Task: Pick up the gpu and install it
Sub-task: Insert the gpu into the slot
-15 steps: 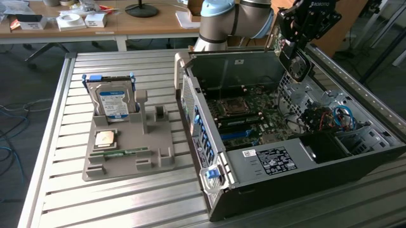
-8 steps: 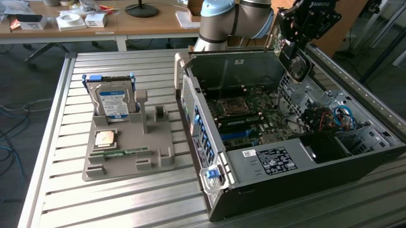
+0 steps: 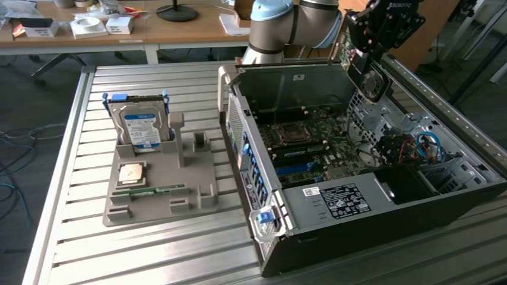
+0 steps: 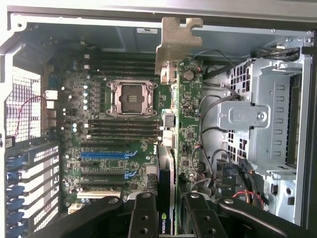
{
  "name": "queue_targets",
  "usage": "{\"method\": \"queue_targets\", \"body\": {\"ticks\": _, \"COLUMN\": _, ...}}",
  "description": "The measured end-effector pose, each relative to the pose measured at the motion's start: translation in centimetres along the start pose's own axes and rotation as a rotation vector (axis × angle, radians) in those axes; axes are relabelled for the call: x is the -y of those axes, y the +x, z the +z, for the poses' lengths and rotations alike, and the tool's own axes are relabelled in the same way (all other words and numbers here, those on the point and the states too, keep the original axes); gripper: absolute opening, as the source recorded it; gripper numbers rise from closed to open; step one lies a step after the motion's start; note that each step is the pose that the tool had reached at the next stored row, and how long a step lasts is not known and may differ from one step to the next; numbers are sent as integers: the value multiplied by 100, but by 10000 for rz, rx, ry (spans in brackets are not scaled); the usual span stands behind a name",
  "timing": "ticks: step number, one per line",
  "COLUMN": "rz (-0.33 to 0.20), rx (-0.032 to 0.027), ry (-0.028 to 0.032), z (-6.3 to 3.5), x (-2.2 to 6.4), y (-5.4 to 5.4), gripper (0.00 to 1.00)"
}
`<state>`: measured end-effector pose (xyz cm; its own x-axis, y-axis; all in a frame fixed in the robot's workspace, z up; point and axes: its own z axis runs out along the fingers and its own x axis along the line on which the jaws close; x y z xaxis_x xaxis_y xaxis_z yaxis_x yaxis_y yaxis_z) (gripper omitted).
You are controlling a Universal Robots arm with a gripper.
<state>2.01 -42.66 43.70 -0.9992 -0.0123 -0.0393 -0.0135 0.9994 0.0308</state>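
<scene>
Gpu (image 3: pixel 371 80) is clamped edge-on in the pincer (image 4: pixel 168 215) and held upright above the open case (image 3: pixel 341 205), at the exterior view's far right. The edge-on hold presumably lets its edge be lined up with the motherboard (image 4: pixel 124 134) slots. Card not seated.

This looks like a robotics lab or workshop. A silver robot arm with pale blue joints (image 3: pixel 289 21) holds the gpu (image 3: pixel 371 77), a thin dark circuit card, over an opened black desktop computer case (image 3: pixel 357 202) on a slatted aluminium worktop (image 3: pixel 142 255). A grey moulded parts fixture (image 3: pixel 158 190) sits beside the case. Cluttered wooden desks (image 3: pixel 182 32) stand behind, and loose cables (image 3: pixel 16 139) trail across the floor.
</scene>
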Motion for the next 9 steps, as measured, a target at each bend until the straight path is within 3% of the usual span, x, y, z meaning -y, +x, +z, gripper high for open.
{"method": "queue_targets", "body": {"ticks": 9, "rz": -723, "rx": -22, "ry": -21, "z": 0, "x": 0, "y": 7, "gripper": 26}}
